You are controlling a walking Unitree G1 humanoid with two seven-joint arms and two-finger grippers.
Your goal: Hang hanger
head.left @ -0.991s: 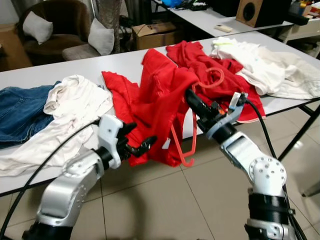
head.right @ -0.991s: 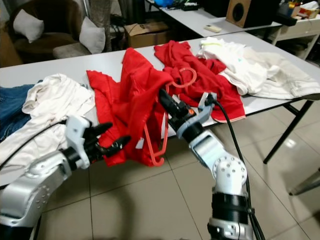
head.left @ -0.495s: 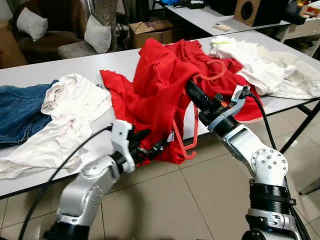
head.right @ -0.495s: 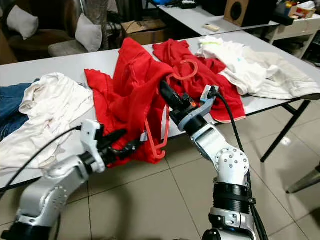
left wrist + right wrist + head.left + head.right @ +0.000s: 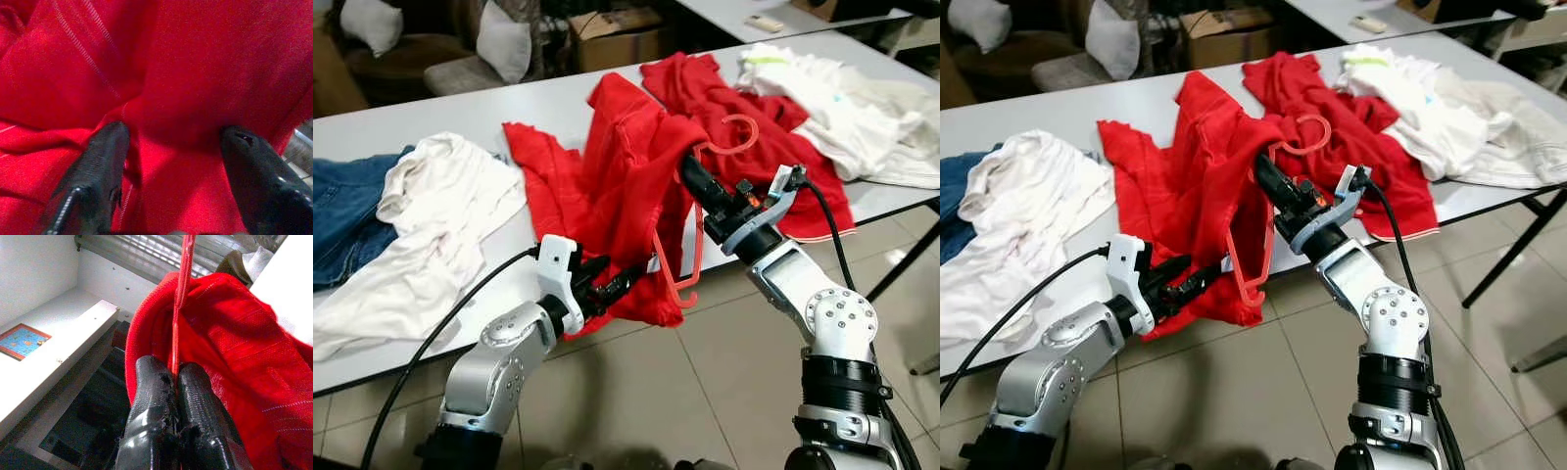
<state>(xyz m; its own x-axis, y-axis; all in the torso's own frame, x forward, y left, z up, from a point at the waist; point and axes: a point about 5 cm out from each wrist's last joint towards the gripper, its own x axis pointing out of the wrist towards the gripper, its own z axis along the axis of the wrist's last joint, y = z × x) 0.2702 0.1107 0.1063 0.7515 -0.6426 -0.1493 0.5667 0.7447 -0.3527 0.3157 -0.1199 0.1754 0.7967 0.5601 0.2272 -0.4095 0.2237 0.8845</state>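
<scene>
1. The right gripper (image 5: pixel 173 382) has its two black fingers pressed together on the thin bar of the red hanger (image 5: pixel 690 230); in the right wrist view the bar rises straight out from between the fingertips, with red cloth draped over it.
2. The hanger is raised above the table's near edge; its hook (image 5: pixel 736 135) curls up behind the gripper, and its lower loop hangs down past the edge, over the tiled floor (image 5: pixel 705 382).
3. A red shirt (image 5: pixel 626 186) lies bunched over the hanger and spills back onto the grey table (image 5: pixel 431 108); its hem droops below the table edge.
4. The left gripper (image 5: pixel 619 285) is at that drooping hem; its fingers (image 5: pixel 95 171) stand spread apart with red cloth lying between them, and they are not closed on it.
5. A second red garment (image 5: pixel 705 83) lies just behind the hanger, further back on the table.
6. To the robot's left lie a cream garment (image 5: pixel 431 225) and blue jeans (image 5: pixel 347 211); to its right, a heap of white clothes (image 5: pixel 842 108).
7. Beyond the table stand a dark armchair with pale cushions (image 5: pixel 499 44) and a cardboard box (image 5: pixel 617 34).
</scene>
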